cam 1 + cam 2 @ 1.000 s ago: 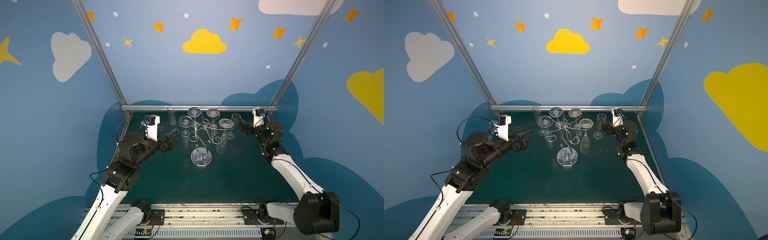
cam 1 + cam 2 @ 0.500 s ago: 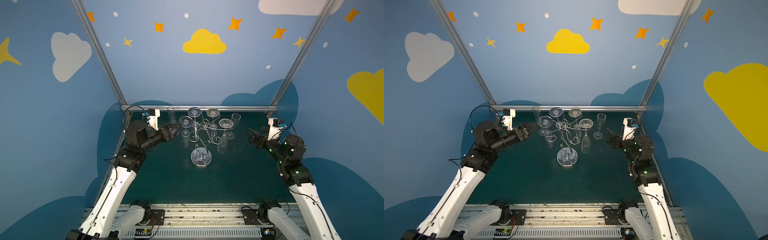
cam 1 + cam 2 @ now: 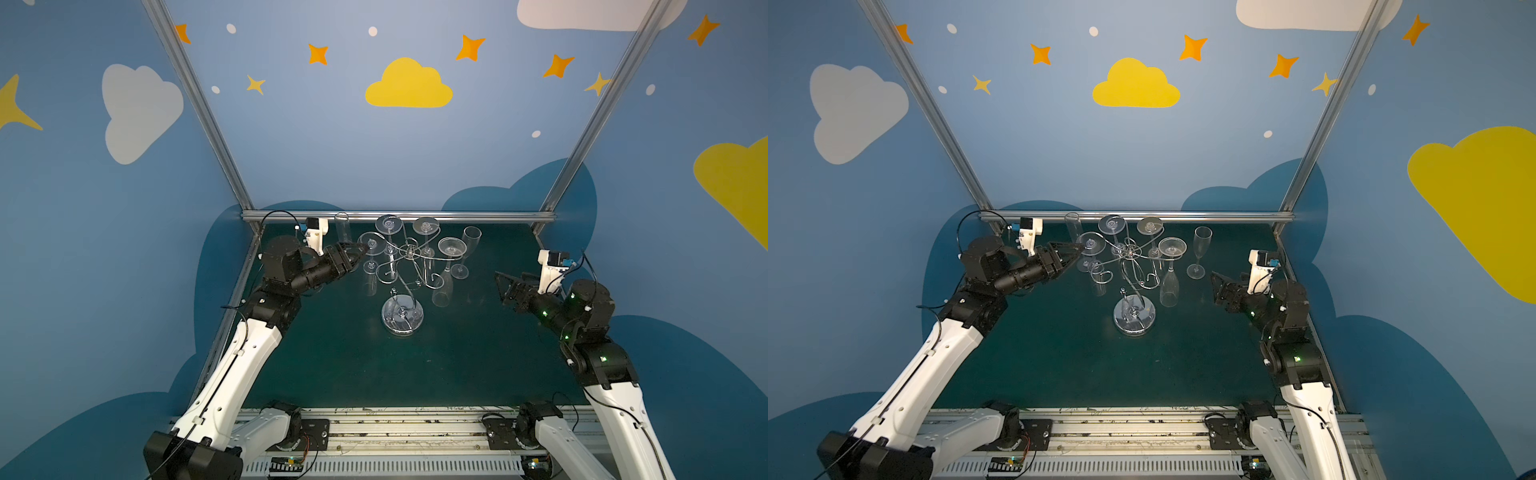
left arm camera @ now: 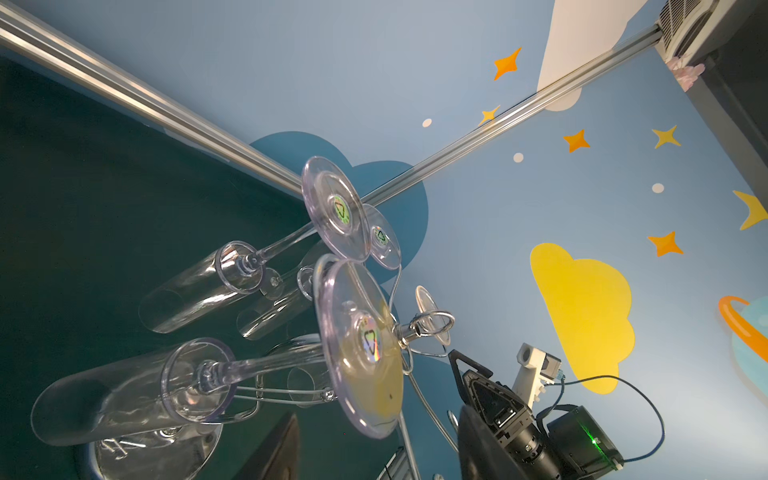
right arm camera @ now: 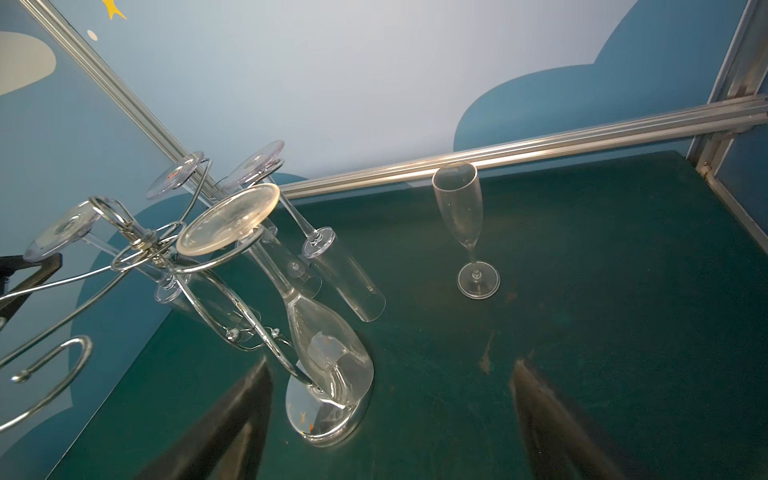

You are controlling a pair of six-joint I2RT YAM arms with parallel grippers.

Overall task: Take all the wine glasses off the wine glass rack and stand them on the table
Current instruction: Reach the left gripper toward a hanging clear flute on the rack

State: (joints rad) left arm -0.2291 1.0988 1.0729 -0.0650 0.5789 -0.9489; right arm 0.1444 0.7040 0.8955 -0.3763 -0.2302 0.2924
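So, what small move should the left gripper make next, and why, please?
Probably ease the left gripper slightly forward: its open jaws sit just at the foot rim of the nearest hanging champagne flute, on the wine glass rack, so closing now would likely catch little.

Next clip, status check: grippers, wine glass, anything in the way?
Copy: left gripper part open, tips by foot of hanging wine glass, no grip; right gripper open, clear of wine glass rack. Upright flute close behind left gripper.

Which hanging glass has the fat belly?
The wine glass hanging nearest the right gripper, bowl beside the rack's shiny base; the others are skinny flutes.
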